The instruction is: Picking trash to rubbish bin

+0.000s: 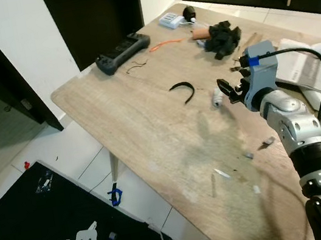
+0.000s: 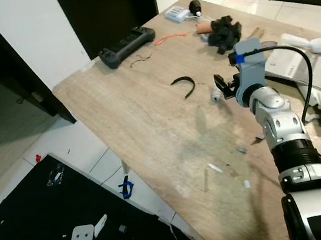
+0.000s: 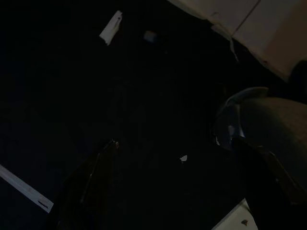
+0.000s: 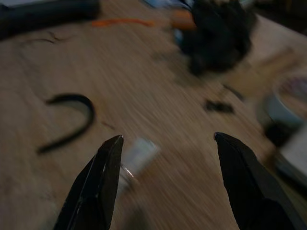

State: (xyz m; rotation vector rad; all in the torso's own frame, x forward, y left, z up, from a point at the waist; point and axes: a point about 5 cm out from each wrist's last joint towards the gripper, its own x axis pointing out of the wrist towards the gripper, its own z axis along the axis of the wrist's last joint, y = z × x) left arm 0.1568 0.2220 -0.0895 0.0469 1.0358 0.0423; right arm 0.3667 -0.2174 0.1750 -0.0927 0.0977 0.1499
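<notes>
So from the head cameras, the right end effector (image 1: 227,89) was hanging over the wooden bench (image 1: 150,134) with its fingers spread wide, just beside a small white scrap (image 1: 217,97) that I'd guess was the trash it was after. A black curved strip (image 1: 183,89) lay a little further toward the robot's left, a black handheld device (image 1: 123,53) sat near the far corner, and a lumpy black clump (image 1: 221,38) was up behind the wrist. Smaller bits (image 1: 221,174) were scattered nearer the robot. I couldn't spot a rubbish bin anywhere, so the carry afterwards looked like a blind spot. In the left wrist view things were very dark: the left end effector (image 3: 177,158) looked open over a black floor mat (image 3: 72,86) with a white sliver (image 3: 111,27) on it, arm just idle. In the right wrist view, blurry, the two fingers (image 4: 103,177) stood wide apart and the white scrap (image 4: 136,155) sat right next to one finger rather than centred between them. That was my worry: closing from there could have nudged the scrap sideways or pinched only its edge, and it looked light enough to skid on the smooth wood. The blur also hinted the wrist wasn't settled, so a grab might have landed off target.
</notes>
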